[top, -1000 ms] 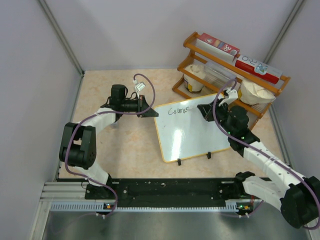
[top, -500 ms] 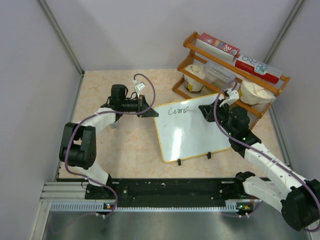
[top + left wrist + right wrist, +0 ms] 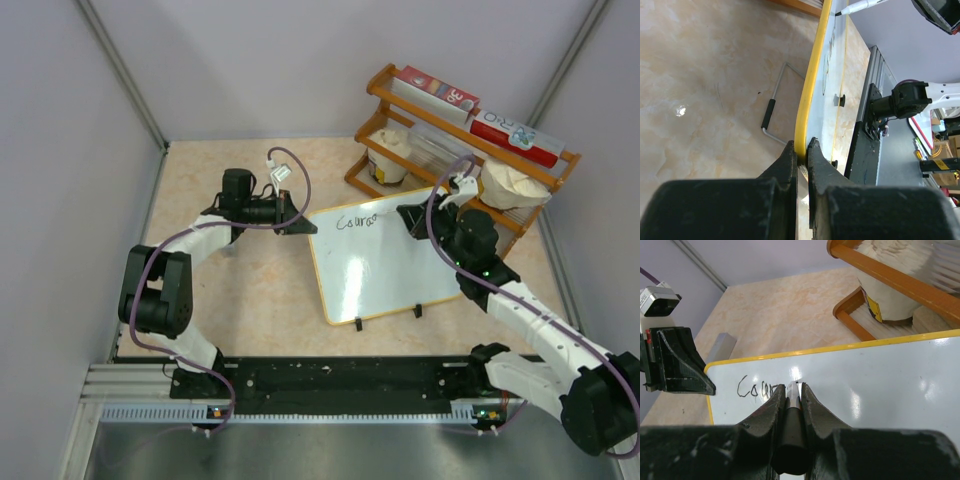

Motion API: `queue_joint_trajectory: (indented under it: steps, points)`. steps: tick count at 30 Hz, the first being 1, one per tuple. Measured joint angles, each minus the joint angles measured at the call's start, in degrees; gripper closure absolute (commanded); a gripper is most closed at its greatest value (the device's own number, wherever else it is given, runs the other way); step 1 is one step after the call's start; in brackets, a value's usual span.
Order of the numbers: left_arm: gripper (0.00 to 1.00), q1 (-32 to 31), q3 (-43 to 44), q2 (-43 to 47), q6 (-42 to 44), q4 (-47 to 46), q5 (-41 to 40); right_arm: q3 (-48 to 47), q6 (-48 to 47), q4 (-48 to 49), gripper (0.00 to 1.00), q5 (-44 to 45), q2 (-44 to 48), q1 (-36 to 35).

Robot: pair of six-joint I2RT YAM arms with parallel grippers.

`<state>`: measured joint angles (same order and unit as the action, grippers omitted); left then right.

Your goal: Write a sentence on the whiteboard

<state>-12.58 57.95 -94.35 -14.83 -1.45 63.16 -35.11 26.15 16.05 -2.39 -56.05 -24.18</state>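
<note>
Bright, even overhead light filled all 3 views, with soft, faint shadows. Glare spots shone on the whiteboard (image 3: pixel 880 390) in the right wrist view. Both wrist views blurred their own near jaws.

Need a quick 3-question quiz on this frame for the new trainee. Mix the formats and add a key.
1. True or false: the left pincer is shut on the yellow rim of the whiteboard.
2. Multiple choice: what does the right pincer hold? A) a marker with its tip on the board; B) an eraser; C) nothing.
3. Short answer: seen from above, does the lettering run along the board's far edge or its near edge?

Key: 1 true. 2 A. 3 the far edge.
</note>
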Motion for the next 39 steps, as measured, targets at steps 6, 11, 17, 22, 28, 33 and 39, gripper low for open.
queue_joint_trajectory:
  steps: [6,11,17,22,28,33,39]
  points:
    - [1.0,-0.02,0.02,0.0,0.02,0.07,0.04,-0.22,-0.07,-0.24,1.0,0.24,0.0,0.0]
    - [1.0,-0.02,0.02,0.0,0.02,0.11,0.02,-0.22,-0.17,-0.63,1.0,0.2,0.15,0.0]
    - [1.0,-0.02,0.02,0.0,0.02,0.11,0.02,-0.13,-0.52,-2.01,1.0,-0.26,0.85,0.0]
    - [1.0,-0.02,0.02,0.0,0.02,0.13,-0.02,0.79,-0.61,-2.8,1.0,-0.57,1.99,0.0]
    - [1.0,-0.02,0.02,0.0,0.02,0.15,0.0,1.01,-1.09,-3.76,1.0,-0.98,2.64,0.0]
    - [1.0,-0.02,0.02,0.0,0.02,0.17,-0.02,1.75,-1.25,-3.89,1.0,-1.88,3.15,0.0]
    - [1.0,-0.02,0.02,0.0,0.02,0.17,-0.04,2.51,-1.6,-4.7,1.0,-2.71,4.07,0.0]
